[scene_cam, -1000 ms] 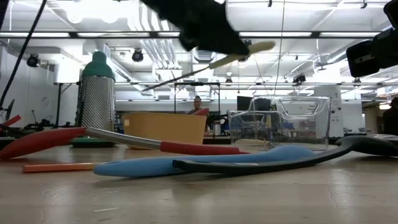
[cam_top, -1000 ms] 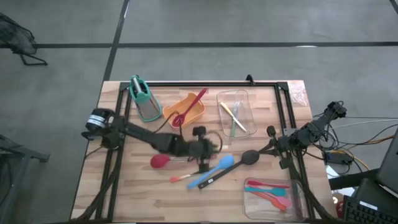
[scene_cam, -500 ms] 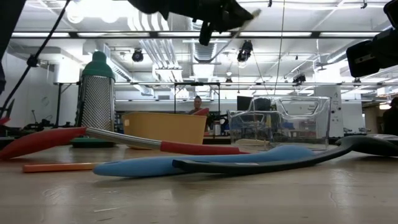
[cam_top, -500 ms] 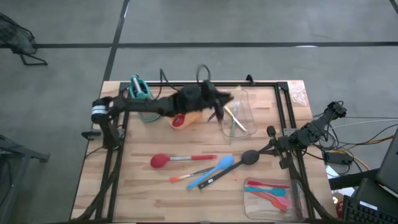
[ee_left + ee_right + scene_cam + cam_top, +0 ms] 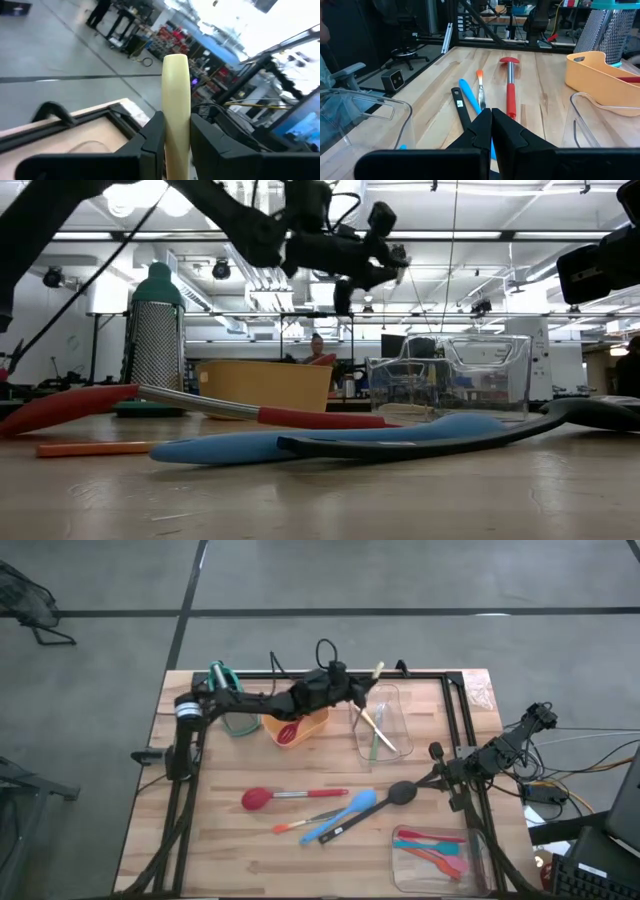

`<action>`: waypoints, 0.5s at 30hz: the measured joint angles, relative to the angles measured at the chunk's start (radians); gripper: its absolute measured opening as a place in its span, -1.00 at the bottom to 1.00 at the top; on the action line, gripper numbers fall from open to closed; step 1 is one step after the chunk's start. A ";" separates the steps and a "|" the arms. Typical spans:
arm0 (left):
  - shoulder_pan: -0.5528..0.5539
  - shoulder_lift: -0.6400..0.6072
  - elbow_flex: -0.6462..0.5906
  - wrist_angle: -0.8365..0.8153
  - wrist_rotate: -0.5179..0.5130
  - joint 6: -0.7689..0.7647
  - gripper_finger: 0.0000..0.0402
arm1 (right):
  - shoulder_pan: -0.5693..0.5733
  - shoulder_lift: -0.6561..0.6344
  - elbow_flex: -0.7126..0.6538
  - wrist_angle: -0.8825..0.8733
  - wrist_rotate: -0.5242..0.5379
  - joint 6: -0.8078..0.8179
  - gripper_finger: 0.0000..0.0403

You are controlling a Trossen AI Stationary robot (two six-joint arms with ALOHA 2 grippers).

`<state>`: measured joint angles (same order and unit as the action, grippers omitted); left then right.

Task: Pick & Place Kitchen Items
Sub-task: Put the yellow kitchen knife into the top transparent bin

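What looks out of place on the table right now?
Four utensils lie loose mid-table: a red spoon, orange-handled knife, blue spatula and black ladle, the last two side by side. Others already sit in the tub and trays.

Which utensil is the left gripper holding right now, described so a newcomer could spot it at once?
Start at the far edge of the wooden table, where the left gripper hangs above the clear tray next to the orange tub. Clamped between its fingers is a cream-coloured utensil, its rounded end sticking out past them. It is the only utensil off the table.
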<state>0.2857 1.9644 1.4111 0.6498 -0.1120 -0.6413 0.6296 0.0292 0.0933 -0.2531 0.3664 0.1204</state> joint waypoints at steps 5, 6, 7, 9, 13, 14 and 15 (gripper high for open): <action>-0.019 0.091 0.031 0.102 0.007 -0.002 -0.65 | 0.000 0.000 0.000 0.000 0.000 0.000 -0.96; -0.019 0.109 0.042 0.103 0.006 -0.006 -0.64 | 0.000 -0.001 0.000 0.000 0.000 0.000 -0.96; -0.019 0.128 0.049 0.101 0.007 -0.012 -0.64 | 0.000 -0.001 0.000 0.000 0.000 0.000 -0.96; -0.020 0.165 0.067 0.094 0.019 -0.030 -0.64 | 0.000 -0.001 0.000 0.000 0.000 0.000 -0.96; -0.029 0.212 0.096 0.096 0.041 -0.041 -0.64 | 0.000 -0.001 0.000 0.000 0.000 0.000 -0.96; -0.030 0.217 0.096 0.092 0.051 -0.043 -0.64 | 0.000 -0.001 0.000 0.000 0.000 0.000 -0.96; -0.032 0.221 0.098 0.086 0.051 -0.045 -0.64 | 0.000 -0.001 0.000 0.000 0.000 0.000 -0.96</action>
<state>0.2539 2.1858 1.5093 0.7354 -0.0607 -0.6865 0.6298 0.0280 0.0933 -0.2534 0.3663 0.1204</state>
